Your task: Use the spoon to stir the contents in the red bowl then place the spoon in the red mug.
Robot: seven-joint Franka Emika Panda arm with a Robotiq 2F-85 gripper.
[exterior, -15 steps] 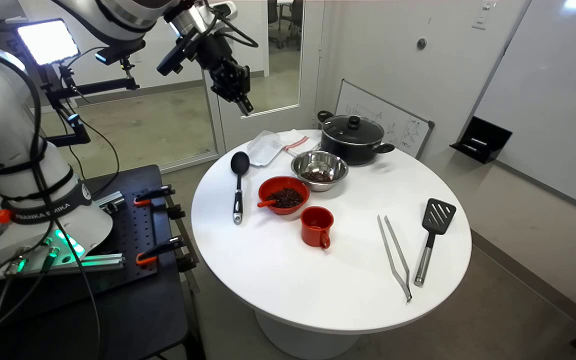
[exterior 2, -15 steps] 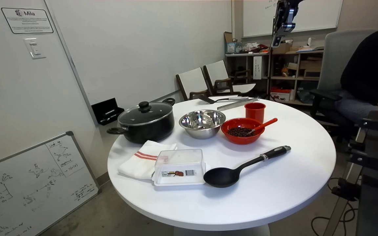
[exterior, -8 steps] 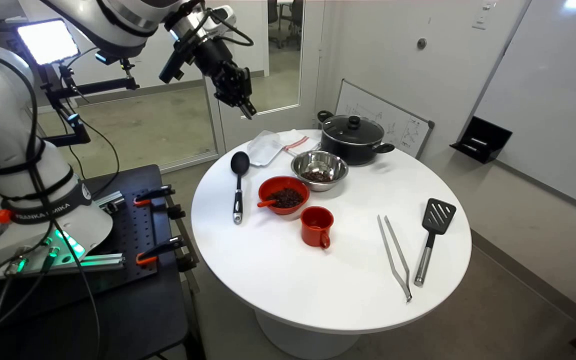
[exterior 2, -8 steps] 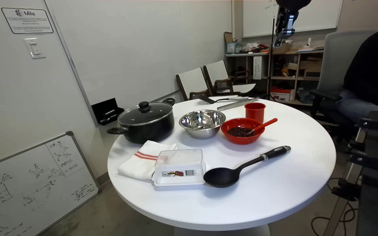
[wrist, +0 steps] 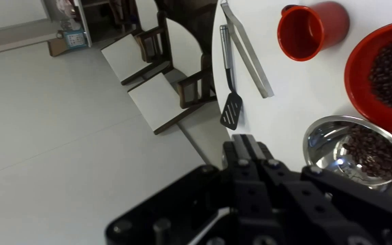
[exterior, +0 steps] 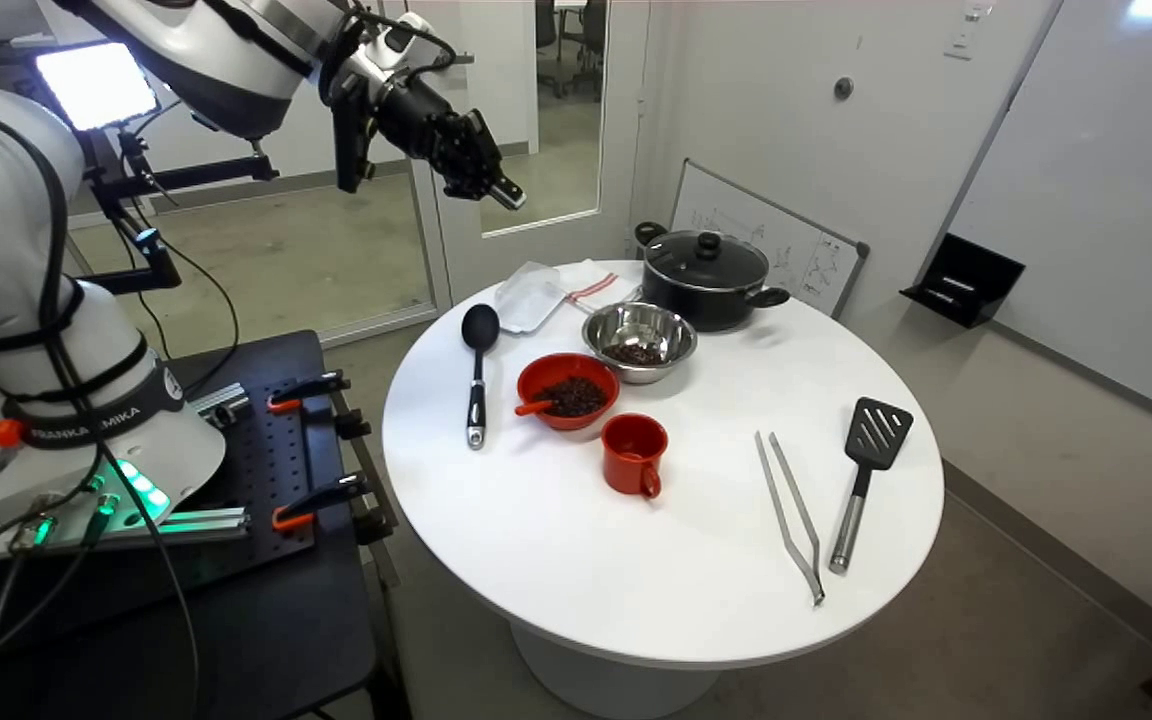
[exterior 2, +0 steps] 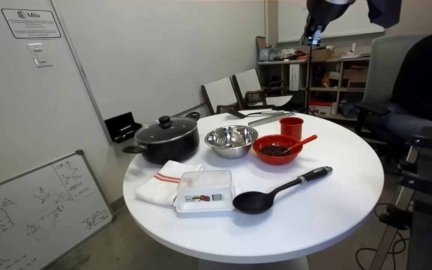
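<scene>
A long black spoon [exterior: 480, 327] lies flat on the table in both exterior views [exterior 2: 252, 203]; it is outside the wrist view. The red bowl [exterior 2: 276, 161] holds dark beans. A smaller utensil with a red handle [exterior 2: 306, 141] leans in it, its handle over the rim. The red mug [exterior: 626, 468] stands upright beside the bowl; both mug [wrist: 333, 23] and bowl [wrist: 361, 86] show in the wrist view. My gripper [exterior: 510, 193] is high above the table's edge, apart from everything. In the wrist view its fingertips [wrist: 239, 147] are together with nothing between them.
A steel bowl [exterior: 642, 374] with beans stands by the red bowl, with a lidded black pot [exterior: 701, 303] behind. Tongs [exterior: 787, 541] and a slotted spatula [exterior: 847, 535] lie at the far side. A clear plastic box [exterior 2: 204, 183] and a cloth [exterior 2: 159, 193] lie near the spoon.
My gripper dipped slightly, then rose, and it now points more outward over the table. The wrist has turned. The things on the table have not moved.
</scene>
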